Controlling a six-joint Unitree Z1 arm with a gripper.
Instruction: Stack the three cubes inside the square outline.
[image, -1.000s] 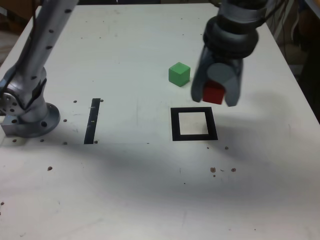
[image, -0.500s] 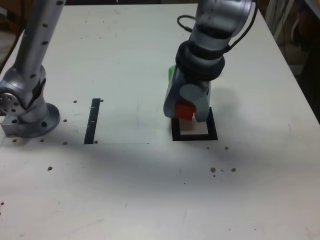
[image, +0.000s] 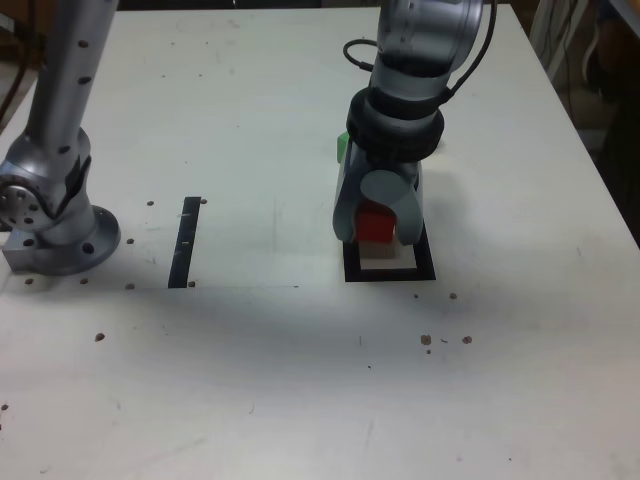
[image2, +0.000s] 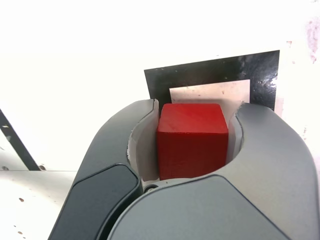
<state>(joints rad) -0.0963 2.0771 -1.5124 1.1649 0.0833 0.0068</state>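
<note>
The hand (image: 378, 232) grips the red cube (image: 375, 222) over the square outline (image: 424, 262), well in from the table's (image: 230, 380) edges. Placing seems underway; next it likely needs centring, lowering, then release.

Has a round grey foot (image: 80, 250) at the left of the exterior view, and a grey tube (image: 80, 70) with dark dots in the upper left. Near the top middle, wears a fat black ring (image: 395, 130) and a thin black cable (image: 476, 67). In the wrist view's lower half, shows a smooth grey gripper (image2: 197, 104) with curvy edges.
</note>
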